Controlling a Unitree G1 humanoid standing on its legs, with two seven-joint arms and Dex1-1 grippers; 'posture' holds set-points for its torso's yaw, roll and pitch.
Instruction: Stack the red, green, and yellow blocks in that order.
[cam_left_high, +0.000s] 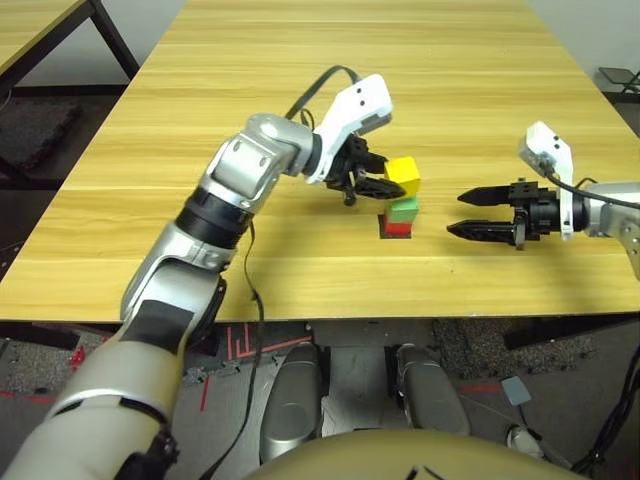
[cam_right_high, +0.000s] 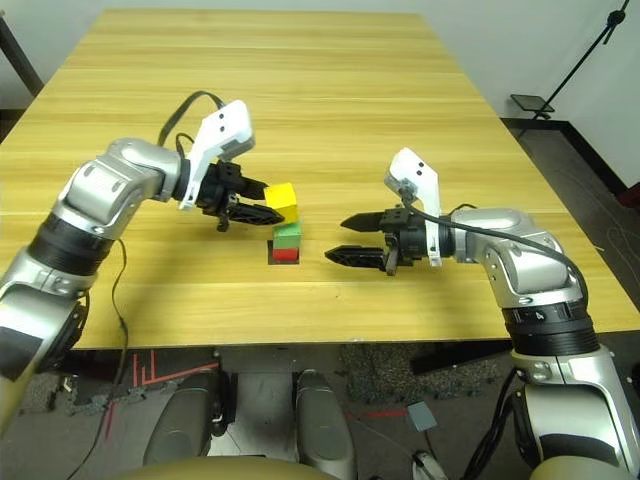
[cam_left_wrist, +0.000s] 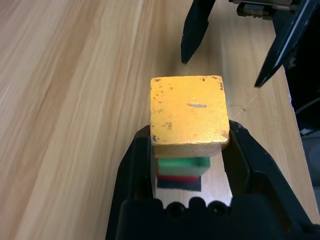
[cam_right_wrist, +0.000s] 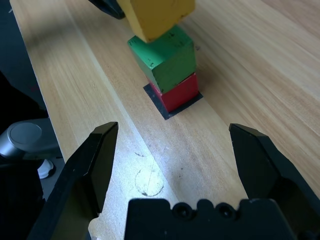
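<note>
We look down on a pale wooden desk (cam_left_high: 300, 120) in a room with a dark floor beyond its edges. Working from the left, our left arm reaches in over the desk, and its pincer (cam_left_high: 378, 182) is closed on the yellow block (cam_left_high: 403, 175), one finger on each side of it, as the left wrist view shows. The yellow block hangs just above the green block (cam_left_high: 404, 209) — tilted a little in the right wrist view, and we cannot tell whether it touches the green top yet. The green block sits on the red block (cam_left_high: 397, 228), turned slightly out of line with it, and the red block rests on a flat black square patch (cam_right_wrist: 171, 108) near the middle of the desk.

Further right, our right pincer (cam_right_high: 352, 238) holds nothing; its fingers are spread wide, pointing toward the stack and standing near it, apart from it.

We judge that the last step is in hand: red and green are placed, yellow is being set on top. The next move calls for levelling the yellow block, squaring it over the green one and lowering it until it seats — then opening the fingers gently so the stack, already a touch twisted, is not nudged over.
</note>
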